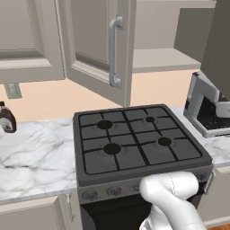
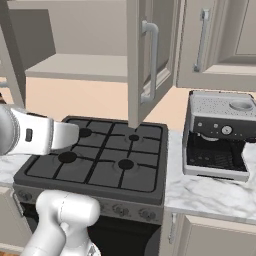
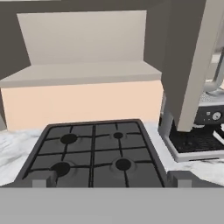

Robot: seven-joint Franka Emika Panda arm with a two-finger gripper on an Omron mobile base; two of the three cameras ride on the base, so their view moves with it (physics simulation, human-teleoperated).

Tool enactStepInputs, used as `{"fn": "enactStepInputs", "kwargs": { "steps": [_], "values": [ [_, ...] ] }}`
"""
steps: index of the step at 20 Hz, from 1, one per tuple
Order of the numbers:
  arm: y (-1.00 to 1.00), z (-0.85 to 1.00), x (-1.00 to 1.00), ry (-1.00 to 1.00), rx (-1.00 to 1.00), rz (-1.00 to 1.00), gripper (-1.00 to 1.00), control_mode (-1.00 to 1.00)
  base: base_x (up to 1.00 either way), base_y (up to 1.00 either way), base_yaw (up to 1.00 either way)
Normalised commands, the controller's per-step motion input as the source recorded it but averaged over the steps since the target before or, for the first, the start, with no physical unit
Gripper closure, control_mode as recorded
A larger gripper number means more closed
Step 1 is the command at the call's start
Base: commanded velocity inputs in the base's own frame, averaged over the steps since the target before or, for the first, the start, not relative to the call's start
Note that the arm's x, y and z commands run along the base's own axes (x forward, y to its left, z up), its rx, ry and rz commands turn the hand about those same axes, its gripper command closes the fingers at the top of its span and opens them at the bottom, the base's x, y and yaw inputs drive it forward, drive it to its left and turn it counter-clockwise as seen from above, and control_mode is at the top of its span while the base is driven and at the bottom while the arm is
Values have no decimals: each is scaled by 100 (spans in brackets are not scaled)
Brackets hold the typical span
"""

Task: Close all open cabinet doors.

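Two tall taupe cabinet doors stand swung open over the stove. The left door shows its silver bar handle; the right door juts out toward me and is also seen nearly edge-on. Between them the open cabinet shelf is bare. Further right, another cabinet door is closed. My gripper is open with nothing between its fingertips, held high in front of the stove and facing the open cabinet. My forearm reaches in from the left.
A black four-burner stove sits in the marble counter. A grey coffee machine stands on the counter right of the stove, under the right door. A dark bottle is at the far left.
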Motion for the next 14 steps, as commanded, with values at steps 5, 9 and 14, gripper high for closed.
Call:
{"fn": "enactStepInputs", "kwargs": {
  "steps": [5, 9, 14],
  "values": [
    [-47, 0, -65, -7, 0, 3, -100, -100, 0, 0, 0],
    [-42, 0, -28, -15, 0, 3, -100, -100, 0, 0, 0],
    [-55, 0, 8, -12, 0, 11, -100, -100, 0, 0, 0]
  ]
}}
